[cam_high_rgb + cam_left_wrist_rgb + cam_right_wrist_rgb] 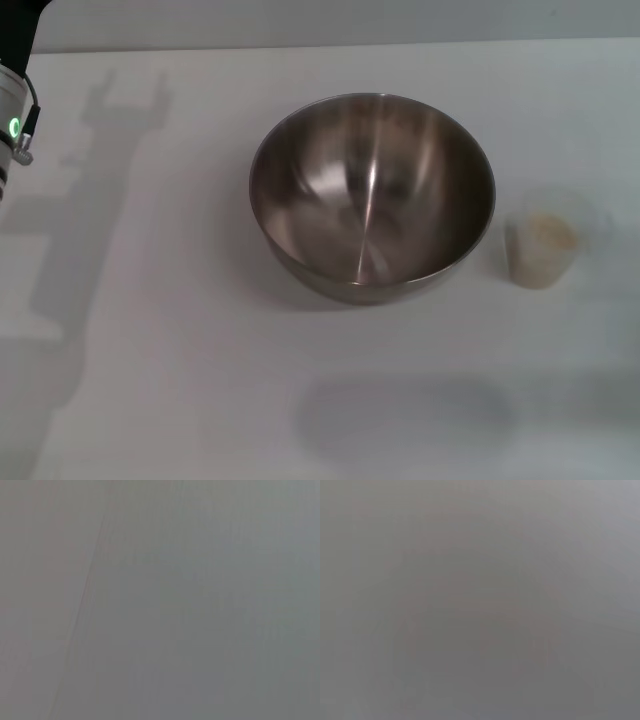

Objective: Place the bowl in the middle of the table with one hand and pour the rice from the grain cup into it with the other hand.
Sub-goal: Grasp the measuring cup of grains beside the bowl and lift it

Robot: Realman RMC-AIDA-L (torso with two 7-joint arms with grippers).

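Note:
The stainless-steel bowl [372, 195] stands upright and empty near the middle of the white table [180, 380] in the head view. The clear grain cup [545, 240] stands upright just to the bowl's right, apart from it, with pale rice [547, 237] inside. My left arm [14, 100], with its green ring light, shows only at the upper left edge, far from the bowl; its fingers are out of view. My right arm is out of view. Both wrist views show only plain grey surface.
The arm's shadow falls on the table left of the bowl. A soft shadow lies on the tabletop in front of the bowl. The table's far edge runs along the top of the head view.

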